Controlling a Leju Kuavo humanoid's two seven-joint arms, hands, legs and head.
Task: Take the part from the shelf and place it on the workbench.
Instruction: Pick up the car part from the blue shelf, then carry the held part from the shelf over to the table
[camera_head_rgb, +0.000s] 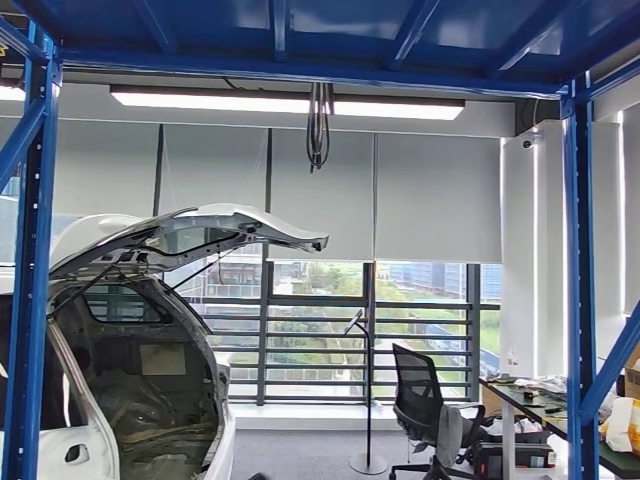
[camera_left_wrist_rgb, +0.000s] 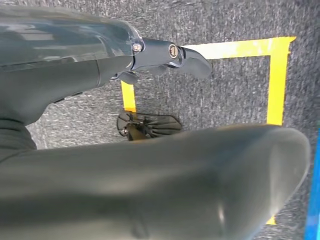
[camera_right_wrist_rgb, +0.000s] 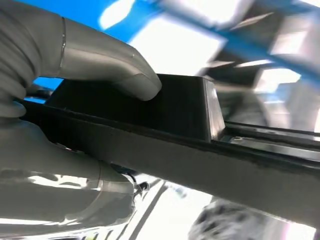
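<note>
Between right hand (camera_right_wrist_rgb: 75, 120) fingers, long black part (camera_right_wrist_rgb: 196, 135)

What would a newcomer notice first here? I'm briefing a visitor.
Probably the white car with its raised tailgate, on the left of the head view behind the blue rack frame. Then, in the right wrist view, the right hand gripping a long black part.

White car (camera_head_rgb: 113, 400), tailgate raised; black office chair (camera_head_rgb: 423, 405).
</note>
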